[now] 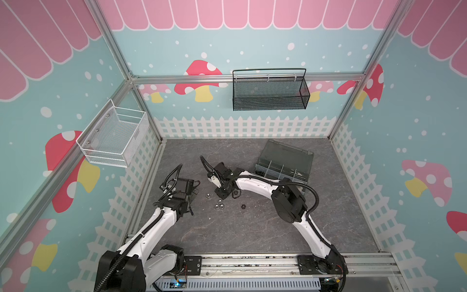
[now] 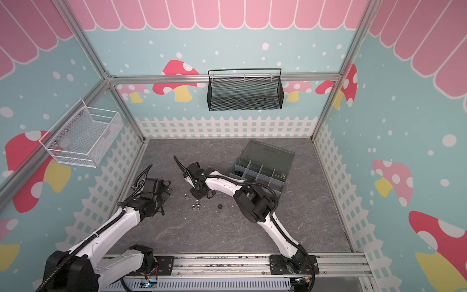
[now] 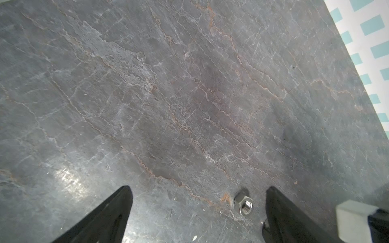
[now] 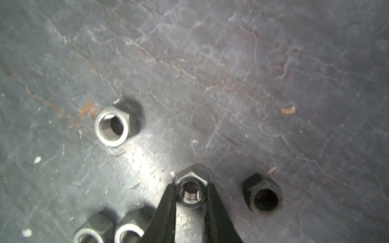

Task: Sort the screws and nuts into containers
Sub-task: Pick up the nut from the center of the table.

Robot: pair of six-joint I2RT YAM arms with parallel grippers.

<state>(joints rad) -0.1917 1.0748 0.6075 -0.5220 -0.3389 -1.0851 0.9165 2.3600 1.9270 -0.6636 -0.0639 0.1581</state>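
- Nut: silver hexagonal, left of the bench middle; small, stiff, light, probably slippery; best taken across opposite flats.
- Right end effector: pinching this nut by its sides.
- Left end effector: spread wide, empty.
- Organizer box: bench's far right corner, lid open.

The worktop looks like grey slate: matt and rough-veined, with rust-coloured streaks and a dull sheen where light falls. Each silver nut is bright polished metal with cut threads. The black nut is a duller, dark-coated metal. The fingers look like smooth matt black plastic. At two o'clock on the worktop, the organizer box is smoky translucent plastic.
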